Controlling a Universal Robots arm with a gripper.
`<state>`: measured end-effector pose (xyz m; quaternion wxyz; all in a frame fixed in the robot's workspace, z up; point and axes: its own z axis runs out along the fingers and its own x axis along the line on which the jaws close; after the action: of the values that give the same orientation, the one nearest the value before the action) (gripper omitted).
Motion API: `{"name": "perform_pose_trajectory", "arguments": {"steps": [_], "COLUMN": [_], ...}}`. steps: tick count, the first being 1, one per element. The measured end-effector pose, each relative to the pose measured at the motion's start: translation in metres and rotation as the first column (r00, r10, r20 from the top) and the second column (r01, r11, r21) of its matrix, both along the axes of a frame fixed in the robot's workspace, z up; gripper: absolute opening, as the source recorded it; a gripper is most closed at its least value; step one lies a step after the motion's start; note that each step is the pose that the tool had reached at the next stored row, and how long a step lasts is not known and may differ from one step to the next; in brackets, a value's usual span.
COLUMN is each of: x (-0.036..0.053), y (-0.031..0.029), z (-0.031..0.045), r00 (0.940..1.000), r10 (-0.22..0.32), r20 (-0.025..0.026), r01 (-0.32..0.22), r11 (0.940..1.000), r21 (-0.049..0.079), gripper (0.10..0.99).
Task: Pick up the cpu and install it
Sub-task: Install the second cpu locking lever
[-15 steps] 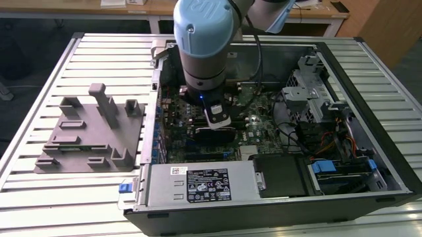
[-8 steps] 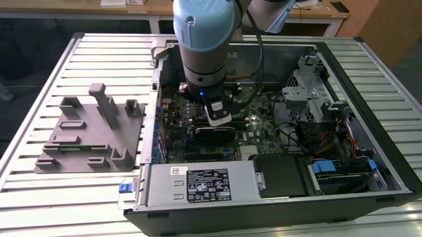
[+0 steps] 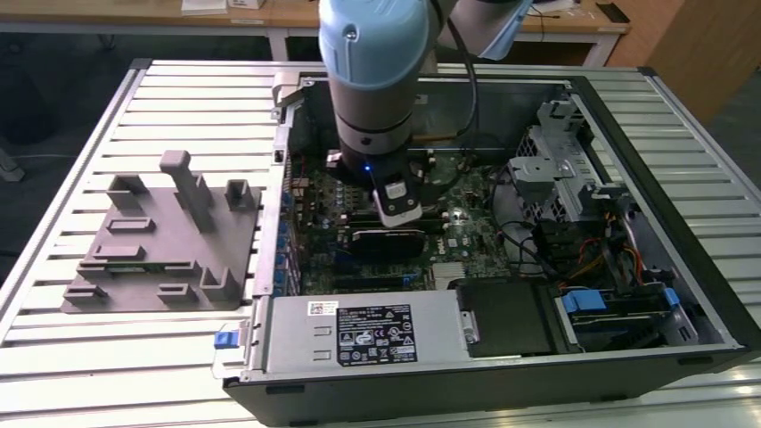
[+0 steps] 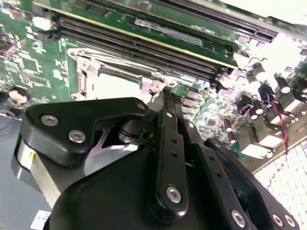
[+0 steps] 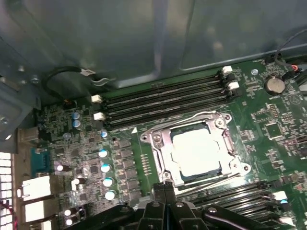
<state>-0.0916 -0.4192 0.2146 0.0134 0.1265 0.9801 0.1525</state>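
1. Your blue-and-grey robot arm (image 3: 371, 80) reached straight down into the open black computer case (image 3: 666, 294), its black gripper (image 5: 165, 189) hovering just beside the socket, fingers pressed together and holding nothing.
2. The pale silver square cpu (image 5: 196, 152) lay flat inside the metal-framed motherboard socket (image 5: 160, 155), square to the frame.
3. In the second wrist view, the gripper's body hid part of the socket.

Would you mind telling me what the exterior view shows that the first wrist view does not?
The exterior view alone shows the grey fixture, the slatted table, the drive cage and the arm reaching into the computer case. The first wrist view alone shows the cpu lying in its socket. Both share the green motherboard and the gripper.
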Motion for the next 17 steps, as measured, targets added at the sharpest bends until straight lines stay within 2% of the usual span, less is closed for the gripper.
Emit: {"name": "perform_pose_trajectory", "arguments": {"steps": [8,11,13,14,17], "x": [0.0164,0.0213,0.0234,0.0244,0.0273], "y": [0.004,0.0079,0.0133,0.0156,0.0206], "z": [0.0,0.0,0.0,-0.0001,-0.0003], "r00": [1.0,1.0,1.0,1.0,1.0], "r10": [0.0,0.0,0.0,0.0,0.0], "r20": [-0.0007,-0.0009,-0.001,-0.001,-0.0014], "r01": [0.0,0.0,0.0,0.0,0.0], "r11": [0.9997,0.9995,0.9992,0.999,0.9973], "r21": [-0.024,-0.032,-0.04,-0.046,-0.073], "gripper": [0.106,0.106,0.106,0.106,0.106]}}
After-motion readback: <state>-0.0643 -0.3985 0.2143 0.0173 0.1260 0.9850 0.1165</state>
